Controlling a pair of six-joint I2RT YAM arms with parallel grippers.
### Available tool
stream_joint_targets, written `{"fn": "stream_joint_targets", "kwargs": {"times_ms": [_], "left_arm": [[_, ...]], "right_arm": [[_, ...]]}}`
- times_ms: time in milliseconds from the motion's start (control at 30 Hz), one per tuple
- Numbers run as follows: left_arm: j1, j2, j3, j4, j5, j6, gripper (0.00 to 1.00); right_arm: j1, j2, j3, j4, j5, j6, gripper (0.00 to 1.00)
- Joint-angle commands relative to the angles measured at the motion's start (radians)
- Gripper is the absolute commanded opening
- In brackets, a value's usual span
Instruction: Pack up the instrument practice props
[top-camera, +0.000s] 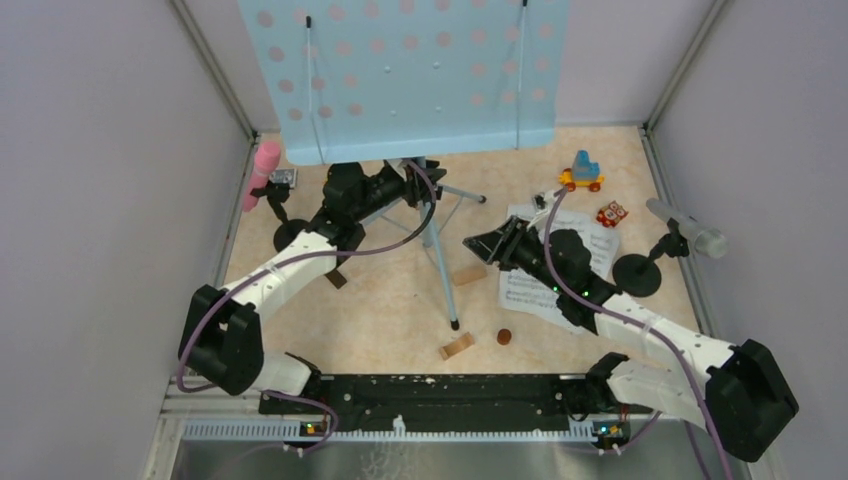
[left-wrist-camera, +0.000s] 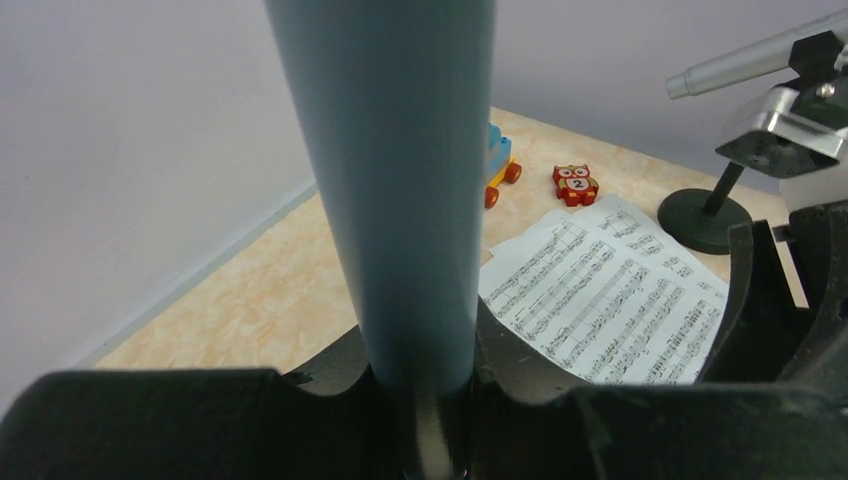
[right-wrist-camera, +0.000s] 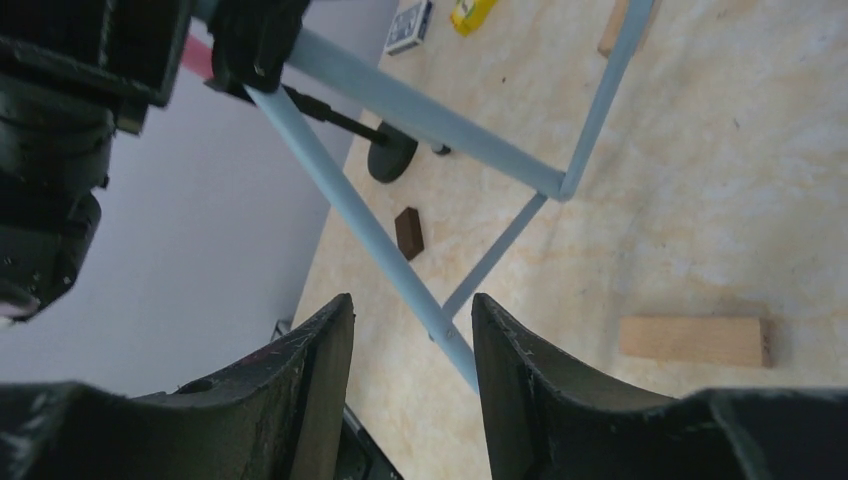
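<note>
Just ahead of the parted jaws of the right gripper (right-wrist-camera: 412, 340) runs a grey-blue tripod leg (right-wrist-camera: 345, 195), so ease in square, centre it before pinching, and let the left gripper (top-camera: 405, 186), clamped on the stand's pole (left-wrist-camera: 400, 200) beyond it, take the wobble!
</note>
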Motion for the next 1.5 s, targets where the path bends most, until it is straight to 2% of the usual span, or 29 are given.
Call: {"fn": "stream_joint_targets", "kwargs": {"times_ms": [0,100,233,333,433,533,667,867,1300,1467], "left_arm": [[-0.018,-0.025,-0.084,-0.068,0.105,0.108,0.0],[-0.018,-0.023,-0.086,-0.055,0.104,0.102,0.0],[-0.017,-0.014,-0.069,-0.058,0.1,0.082,0.0],[-0.014,0.0,-0.076,-0.02,0.111,0.038,0.0],[-0.002,0.022,-0.098,0.061,0.141,-0.037,0.0],[0.002,0.032,-0.092,0.068,0.17,-0.053,0.0],[0.003,0.032,-0.083,0.054,0.171,-0.054,0.0],[0.006,0.043,-0.067,0.03,0.175,-0.042,0.0],[0.004,0.06,-0.043,-0.003,0.204,-0.014,0.0],[0.006,0.062,-0.037,-0.006,0.214,-0.018,0.0]], "right_arm": [[0.005,0.048,0.136,0.047,0.1,-0.014,0.48],[-0.015,0.114,0.211,0.023,0.082,-0.025,0.49],[-0.124,0.258,0.332,-0.001,-0.172,0.041,0.48],[-0.199,0.342,0.357,0.094,-0.329,0.119,0.42],[-0.215,0.393,0.396,0.129,-0.404,0.137,0.42],[-0.214,0.424,0.424,0.171,-0.466,0.165,0.43],[-0.214,0.433,0.439,0.206,-0.484,0.192,0.47],[-0.215,0.465,0.44,0.274,-0.488,0.247,0.47],[-0.214,0.575,0.506,0.359,-0.547,0.319,0.43],[-0.211,0.6,0.497,0.399,-0.566,0.334,0.36]]}}
